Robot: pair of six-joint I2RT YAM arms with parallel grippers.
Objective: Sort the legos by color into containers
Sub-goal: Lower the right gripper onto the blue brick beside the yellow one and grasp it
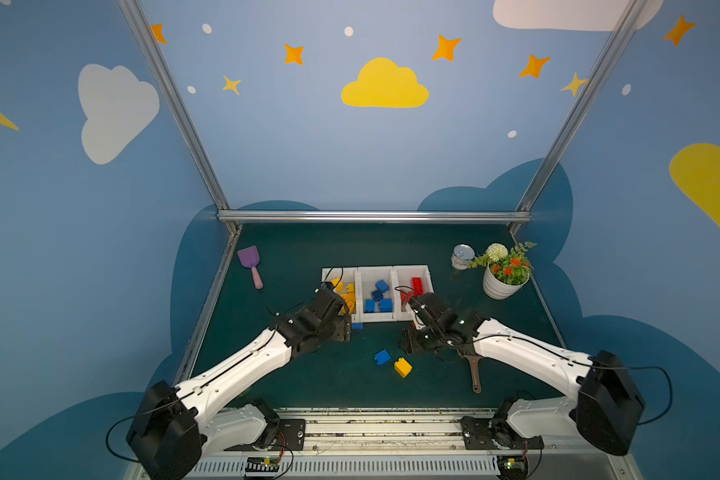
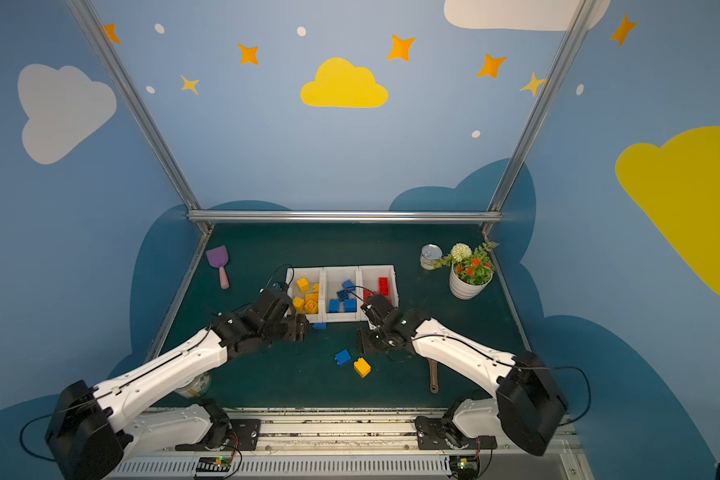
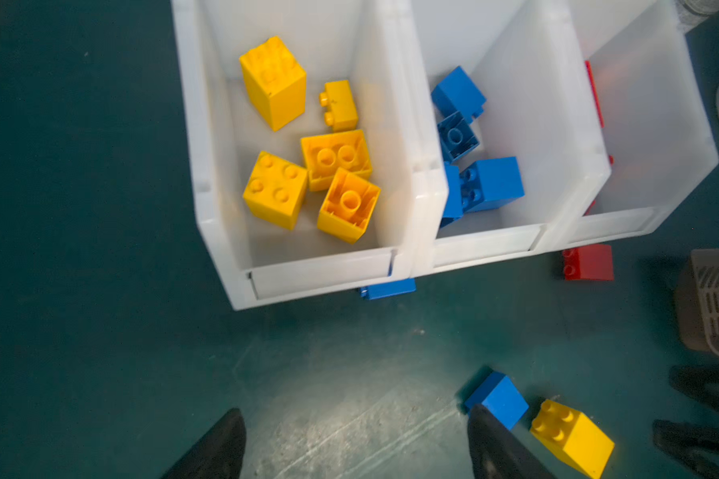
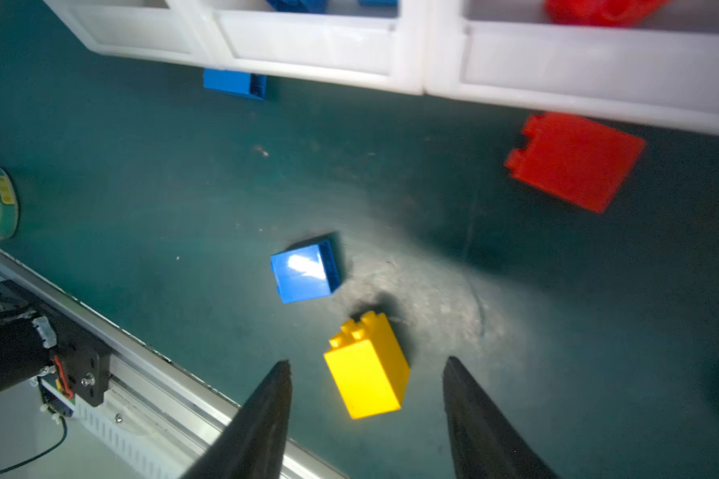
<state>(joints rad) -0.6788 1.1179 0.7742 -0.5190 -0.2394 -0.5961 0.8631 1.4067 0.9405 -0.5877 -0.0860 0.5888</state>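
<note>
jaws apart, empty on both arms; yellow lego (image 4: 366, 369) before the right pair, blue lego (image 4: 306, 271) near

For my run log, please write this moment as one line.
left gripper open, empty | right gripper open, facing yellow brick | also loose: middle blue brick, blue brick at bins, red brick

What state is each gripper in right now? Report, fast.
Left gripper: open, holding nothing.
Right gripper: open, holding nothing; a yellow lego shows between its jaws, ungripped.
</note>
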